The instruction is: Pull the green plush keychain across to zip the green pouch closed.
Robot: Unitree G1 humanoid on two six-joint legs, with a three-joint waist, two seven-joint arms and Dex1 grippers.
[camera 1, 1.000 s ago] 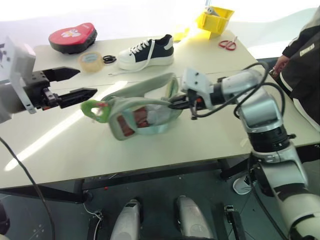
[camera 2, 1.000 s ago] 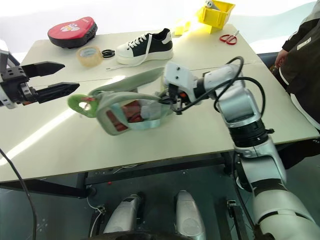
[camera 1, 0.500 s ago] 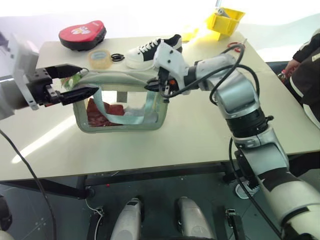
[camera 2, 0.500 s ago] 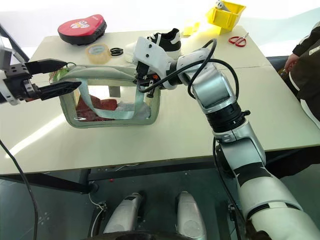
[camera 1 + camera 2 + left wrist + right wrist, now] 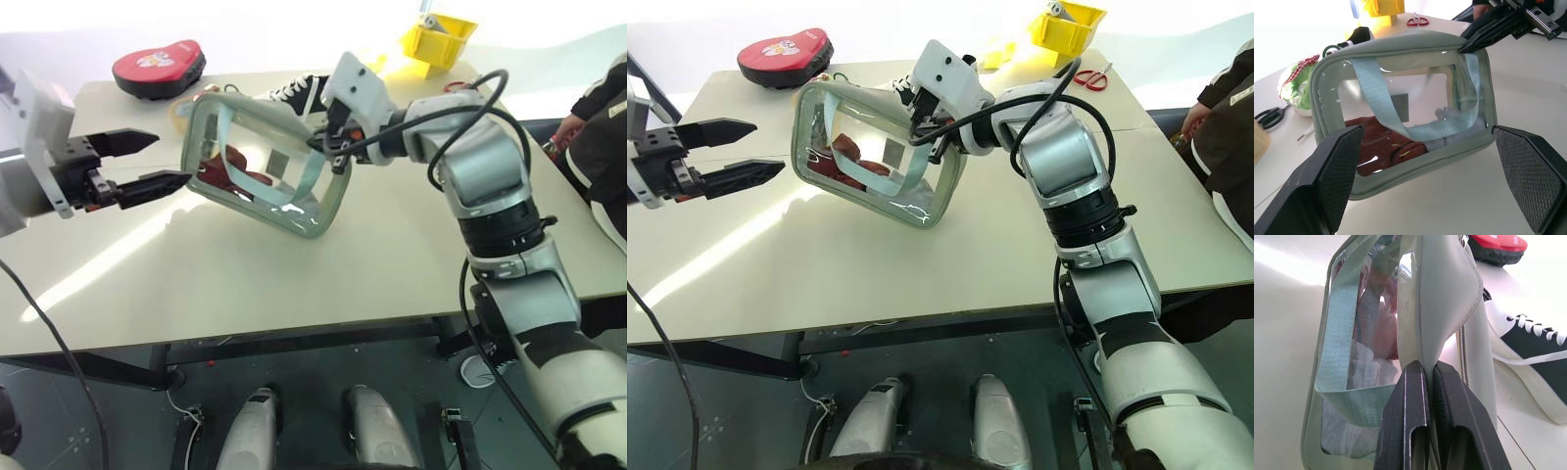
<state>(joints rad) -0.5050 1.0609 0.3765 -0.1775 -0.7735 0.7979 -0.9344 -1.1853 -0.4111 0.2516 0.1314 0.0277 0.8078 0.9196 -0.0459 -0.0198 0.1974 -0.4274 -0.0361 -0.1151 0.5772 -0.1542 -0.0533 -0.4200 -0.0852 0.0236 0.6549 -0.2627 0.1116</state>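
The green plush keychain (image 5: 1297,87) peeks out behind the far end of the green pouch (image 5: 257,162), so most of it is hidden. The right pincer (image 5: 326,145) is squeezed tight on the pouch's fabric edge (you can see the cloth pinched between its black fingers (image 5: 1411,411)) and holds the pouch tilted up above the desk (image 5: 294,274), near the back edge. The left pincer (image 5: 157,162) is wide open, close to the pouch's end, holding nothing. The black-and-white sneaker (image 5: 1533,362) is partly hidden behind the pouch.
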